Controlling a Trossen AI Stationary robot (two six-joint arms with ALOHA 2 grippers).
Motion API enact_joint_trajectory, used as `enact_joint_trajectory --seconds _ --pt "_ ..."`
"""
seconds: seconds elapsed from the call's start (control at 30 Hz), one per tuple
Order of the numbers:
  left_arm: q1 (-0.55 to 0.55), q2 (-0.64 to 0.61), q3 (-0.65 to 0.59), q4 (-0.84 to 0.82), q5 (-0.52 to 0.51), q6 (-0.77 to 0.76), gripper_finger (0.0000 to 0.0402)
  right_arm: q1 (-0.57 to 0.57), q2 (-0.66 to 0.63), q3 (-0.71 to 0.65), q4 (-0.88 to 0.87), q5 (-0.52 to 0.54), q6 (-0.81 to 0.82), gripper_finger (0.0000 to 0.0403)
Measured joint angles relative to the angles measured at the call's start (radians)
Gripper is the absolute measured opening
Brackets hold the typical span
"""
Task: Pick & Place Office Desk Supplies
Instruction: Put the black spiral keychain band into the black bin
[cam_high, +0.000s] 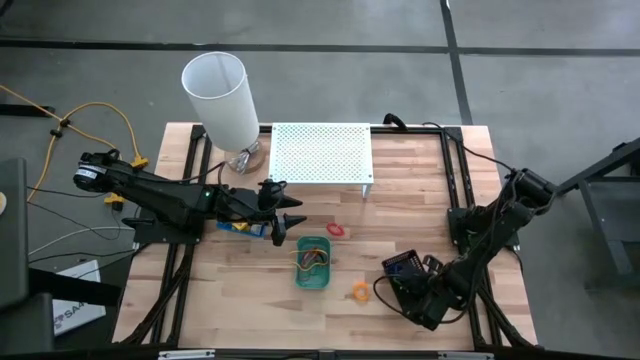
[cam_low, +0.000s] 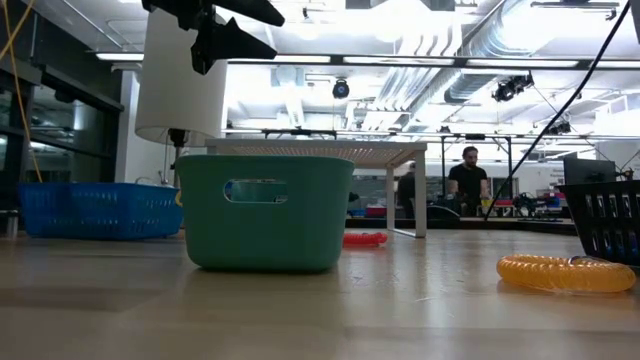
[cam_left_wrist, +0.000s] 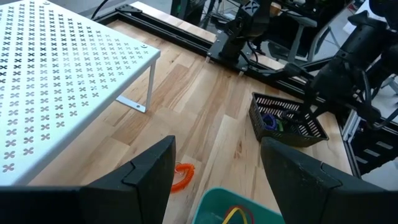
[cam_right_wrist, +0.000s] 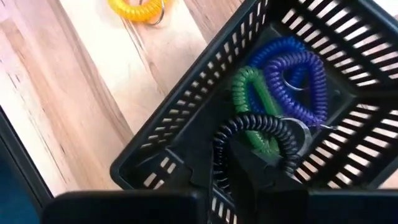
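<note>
Black tray (cam_right_wrist: 186, 149) at table's right front holds blue (cam_right_wrist: 280, 53), purple (cam_right_wrist: 308, 84), green (cam_right_wrist: 249, 106) and black coil rings (cam_right_wrist: 261, 127). Right gripper (cam_right_wrist: 239, 180) reaches into it, fingers pressed on black coil. Green tray (cam_high: 312, 262) mid-table holds yellow and dark coils. Left gripper (cam_high: 285, 222) hovers above it, fingers spread, empty. Orange ring (cam_high: 359, 291) flat between the two trays; red ring (cam_high: 335, 229) flat near white shelf (cam_high: 320, 152). Blue tray (cam_low: 95, 208) under left arm.

Basket (cam_high: 312, 263) sits mid-table — shelf (cam_high: 321, 152) behind, tray (cam_high: 403, 267) to its right.
</note>
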Motion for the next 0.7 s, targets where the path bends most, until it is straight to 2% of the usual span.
enact_joint_trajectory --seconds 0.7 --pt "0.0 0.0 0.0 0.003 0.0 0.0 0.023 0.0 0.0 0.0 -0.001 0.0 0.024 0.0025"
